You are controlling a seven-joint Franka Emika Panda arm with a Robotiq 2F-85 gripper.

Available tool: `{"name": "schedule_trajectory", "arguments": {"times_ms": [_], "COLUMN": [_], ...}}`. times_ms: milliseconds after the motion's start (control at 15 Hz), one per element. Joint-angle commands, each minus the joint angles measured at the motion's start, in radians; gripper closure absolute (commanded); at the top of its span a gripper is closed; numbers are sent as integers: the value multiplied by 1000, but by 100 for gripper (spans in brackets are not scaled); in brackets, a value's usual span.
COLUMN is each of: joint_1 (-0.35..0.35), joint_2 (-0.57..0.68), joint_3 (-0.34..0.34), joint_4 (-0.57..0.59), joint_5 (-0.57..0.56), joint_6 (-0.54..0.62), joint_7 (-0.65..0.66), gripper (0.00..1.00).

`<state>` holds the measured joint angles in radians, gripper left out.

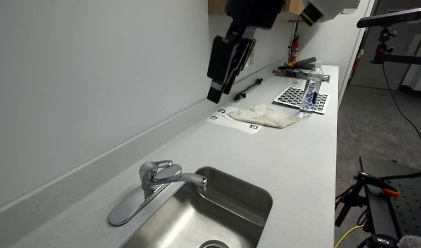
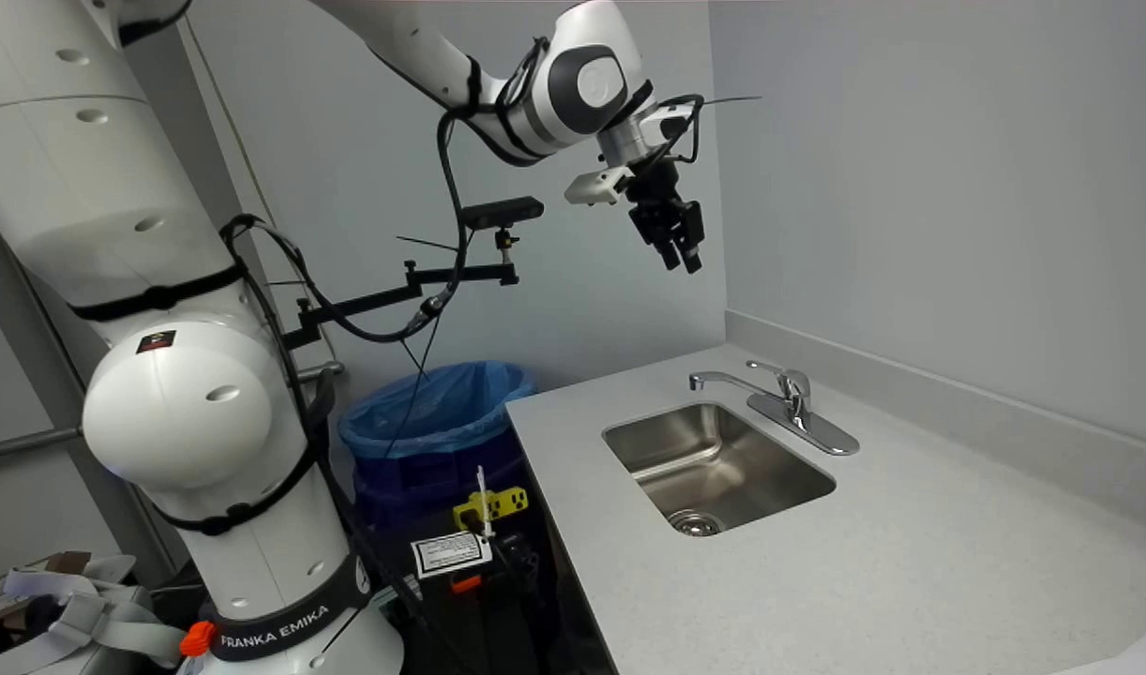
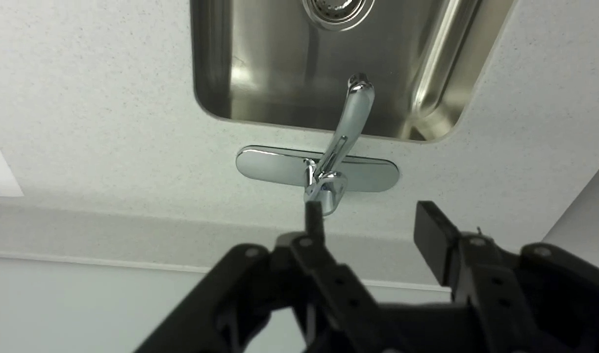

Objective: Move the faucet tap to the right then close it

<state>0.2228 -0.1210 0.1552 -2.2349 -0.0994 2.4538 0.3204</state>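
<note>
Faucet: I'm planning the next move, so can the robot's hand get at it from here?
Probably yes: the hand hangs open and empty above the counter, and nothing visible stands between it and the faucet.

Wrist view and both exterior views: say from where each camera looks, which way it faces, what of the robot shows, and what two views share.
An exterior view: near the sink basin, looking along the counter toward the bottle; the gripper shows at the top.
An exterior view: farther along the counter, facing back toward the sink basin; the white arm and gripper show.
Wrist view: carried by the white arm, looking down at the faucet tap; the fingers show.
Both exterior views share faucet tap, sink basin and gripper.
</note>
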Motion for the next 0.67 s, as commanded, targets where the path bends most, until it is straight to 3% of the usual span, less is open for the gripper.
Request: {"name": "schedule_trajectory", "arguments": {"times_ms": [0,133,600], "joint_1": [-31,-32,-32], "joint_2": [-38,-35,-30], "joint_3": [24,24,29], "joint_4": [-27,-24,-19], "joint_5": [-24,-22,-23], "joint_6": [-10,-8,-19], "joint_7": [20,18,28], "gripper": [14,1,0]}}
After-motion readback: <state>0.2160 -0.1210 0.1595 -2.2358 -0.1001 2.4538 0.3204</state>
